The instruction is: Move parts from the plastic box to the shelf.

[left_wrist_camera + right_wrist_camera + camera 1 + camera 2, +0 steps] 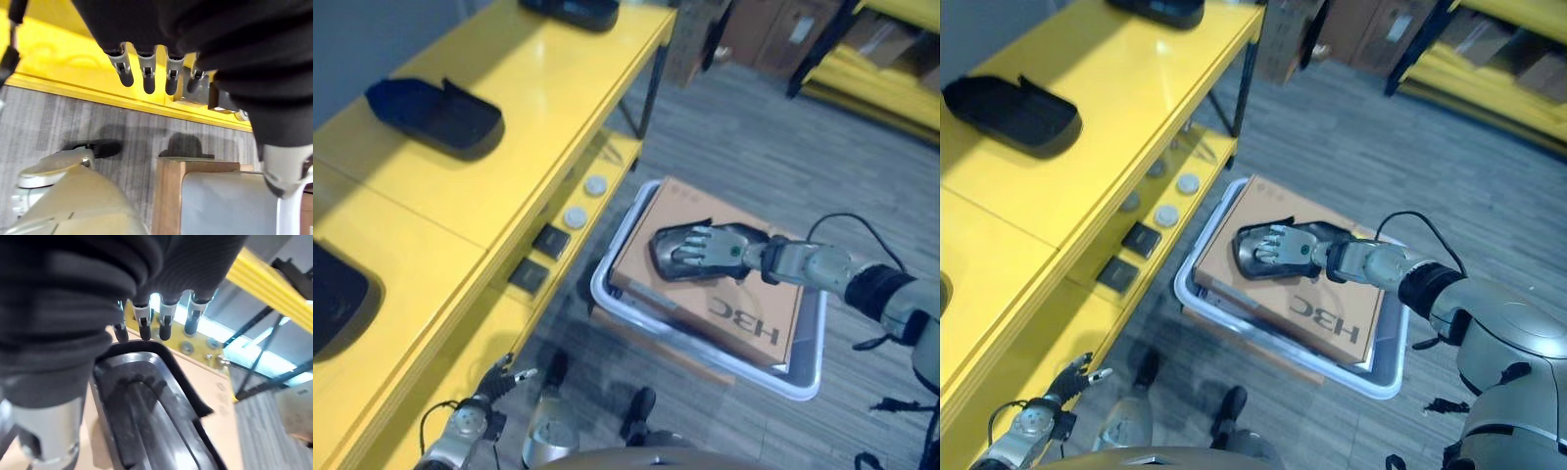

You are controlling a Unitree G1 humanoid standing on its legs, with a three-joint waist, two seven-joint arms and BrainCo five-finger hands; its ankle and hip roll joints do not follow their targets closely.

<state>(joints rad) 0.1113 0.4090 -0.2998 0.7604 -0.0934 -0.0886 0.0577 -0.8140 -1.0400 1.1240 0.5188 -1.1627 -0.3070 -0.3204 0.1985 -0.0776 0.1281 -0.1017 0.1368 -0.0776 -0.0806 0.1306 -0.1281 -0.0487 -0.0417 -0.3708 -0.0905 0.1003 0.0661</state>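
While the right hand [705,250] is lying over a black moulded part [668,257] on top of a flat brown cardboard box [715,294], its fingers are stretching along the part's upper face and stopping short of its far rim. In the right wrist view the fingers [165,320] are showing nearly straight, tips near the part's edge [161,382], with the thumb [46,431] sitting low beside the part; whether it is pinching the part I cannot tell. The flat cardboard box is covering the white plastic box [607,294], which is standing on another cardboard box just beside the yellow shelf [509,127].

Down at the lower left, the left hand [499,377] is hanging near the front edge of the shelf's lower level, holding nothing. In the left wrist view its fingers [146,73] are pointing out straight and relaxed in a row, with the yellow shelf edge [98,93] beyond them.

On the shelf's top level, a black moulded part of the same kind [435,113] is already lying, another [573,10] is resting farther back, and a third [333,294] is showing at the near left edge. On the lower level, two small black blocks [540,257] and two pale round discs [584,201] are sitting close to the front edge, near the box.
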